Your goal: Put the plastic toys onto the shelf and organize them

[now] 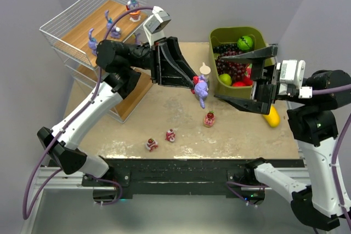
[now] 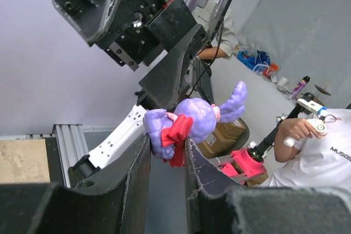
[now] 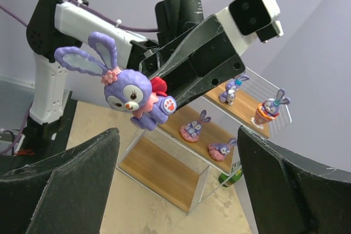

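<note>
Above the tan table (image 1: 241, 135), your left gripper (image 1: 195, 81) clamps a purple bunny (image 1: 202, 90) at its red bow. Your right gripper (image 1: 218, 78) gapes wide just beside it.

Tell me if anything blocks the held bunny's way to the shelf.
Nothing separate does. The bunny, clamped in the left gripper, hangs over the table beside the shelf; only that arm's own links lie between them.
</note>
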Controlling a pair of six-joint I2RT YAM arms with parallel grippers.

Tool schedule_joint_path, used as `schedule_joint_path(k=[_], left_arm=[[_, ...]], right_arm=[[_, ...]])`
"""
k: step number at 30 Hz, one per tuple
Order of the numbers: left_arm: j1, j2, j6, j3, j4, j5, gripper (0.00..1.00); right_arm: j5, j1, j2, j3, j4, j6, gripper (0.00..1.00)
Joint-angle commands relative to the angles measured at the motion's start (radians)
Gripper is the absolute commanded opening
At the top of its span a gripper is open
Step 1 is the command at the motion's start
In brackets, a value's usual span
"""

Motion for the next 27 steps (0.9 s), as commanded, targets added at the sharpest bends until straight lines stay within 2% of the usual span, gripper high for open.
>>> schedule_joint_path(k=[1, 5, 12, 21, 27], left_arm=[[0.005, -0.033, -0.092, -0.018, 0.088, -0.001, 0.0], [0.005, -0.033, -0.183, -0.045, 0.171, 0.002, 0.0], [0.005, -0.041, -0.195, -0.05, 0.154, -0.012, 0.0], [0.005, -0.061, -0.071, -0.038, 0.001, -0.035, 0.0], [0.005, -0.058, -0.066, -0.042, -0.002, -0.039, 0.0]], right_arm=[[-0.095, 0.0, 0.021, -0.018, 0.082, 0.039, 0.9], [-0.118, 0.016, 0.05, -0.018, 0.137, 0.05, 0.91], [-0.118, 0.125, 0.098, 0.008, 0.13, -0.002, 0.91], [-0.104, 0.178, 0.113, 0.01, 0.13, -0.021, 0.88], [-0.059, 0.183, 0.111, 0.007, 0.145, -0.004, 0.82]])
